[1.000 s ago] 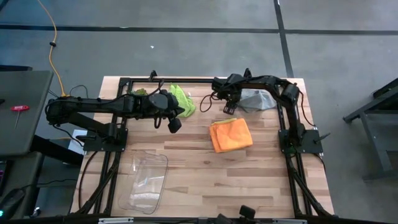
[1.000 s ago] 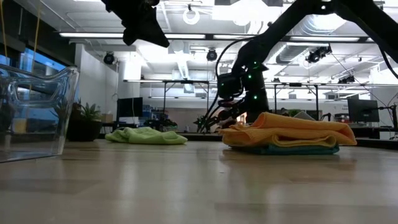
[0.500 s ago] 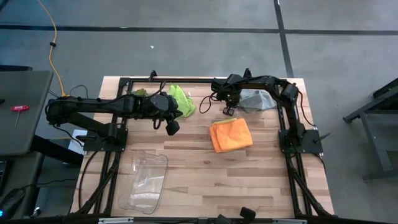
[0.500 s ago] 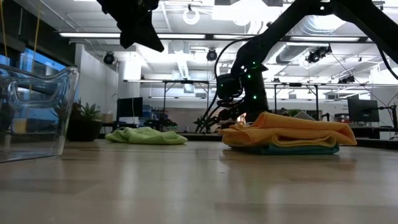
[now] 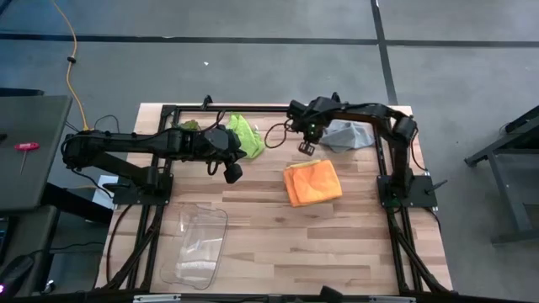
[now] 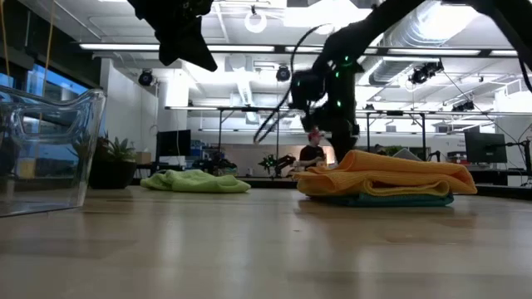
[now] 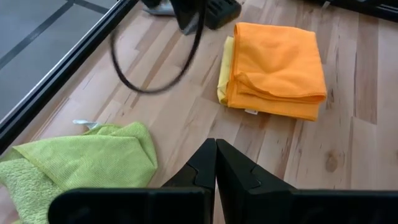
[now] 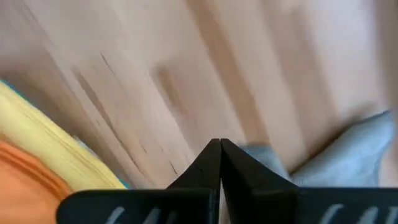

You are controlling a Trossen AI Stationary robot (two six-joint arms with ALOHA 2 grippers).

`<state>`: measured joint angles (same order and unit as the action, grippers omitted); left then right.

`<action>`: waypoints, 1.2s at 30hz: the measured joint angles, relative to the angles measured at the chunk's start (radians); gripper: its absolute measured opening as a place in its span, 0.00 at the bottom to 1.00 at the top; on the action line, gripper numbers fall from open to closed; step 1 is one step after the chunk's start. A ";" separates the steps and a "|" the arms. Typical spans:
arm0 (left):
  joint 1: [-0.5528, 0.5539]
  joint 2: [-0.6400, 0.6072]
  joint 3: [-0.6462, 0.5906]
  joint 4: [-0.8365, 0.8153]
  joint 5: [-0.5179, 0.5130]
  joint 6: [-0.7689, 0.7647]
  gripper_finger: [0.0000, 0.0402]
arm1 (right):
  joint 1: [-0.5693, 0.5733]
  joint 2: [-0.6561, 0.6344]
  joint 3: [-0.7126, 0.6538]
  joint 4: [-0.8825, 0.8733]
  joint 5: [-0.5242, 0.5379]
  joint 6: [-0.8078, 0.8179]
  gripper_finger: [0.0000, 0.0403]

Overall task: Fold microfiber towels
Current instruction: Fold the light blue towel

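Folded orange towel [image 5: 312, 182] at mid-table, topping a stack; yellow towel [image 7: 224, 70] beneath it, seen in left wrist view; teal towel [image 6: 391, 199] at the stack's base, seen in low and right wrist views. Lime green towel [image 5: 246, 133] and grey towel [image 5: 346, 134] crumpled beyond the stack. Left gripper [image 7: 215, 163] raised beside the green towel, fingers together. Right gripper [image 8: 219, 163] beside the grey towel, fingers together. Wooden table [image 5: 278, 244]; workshop with ceiling lights behind. Clear plastic bin [image 5: 199, 246] near the stack, nothing inside.

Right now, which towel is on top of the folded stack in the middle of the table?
The orange towel. It lies folded on top, with the yellow towel and teal towel edges peeking out beneath it, while the lime green towel and grey towel lie loose and apart.
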<state>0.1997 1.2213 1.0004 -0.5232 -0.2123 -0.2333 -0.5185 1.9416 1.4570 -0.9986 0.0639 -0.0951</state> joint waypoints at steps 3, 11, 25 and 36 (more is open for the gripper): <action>0.000 0.000 0.000 0.000 0.000 0.000 0.00 | 0.002 -0.051 0.004 0.031 -0.004 0.037 0.00; 0.000 0.000 0.000 0.000 0.000 0.000 0.00 | -0.020 -0.044 -0.003 -0.023 0.033 0.029 0.09; 0.000 0.000 0.000 0.003 0.002 -0.001 0.00 | -0.103 0.051 -0.002 -0.072 0.037 -0.091 0.54; 0.000 0.000 0.000 0.003 0.002 -0.003 0.00 | -0.111 0.126 -0.002 -0.070 0.036 -0.150 0.51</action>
<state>0.1997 1.2213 1.0004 -0.5201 -0.2108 -0.2363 -0.6299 2.0680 1.4555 -1.0682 0.0996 -0.2451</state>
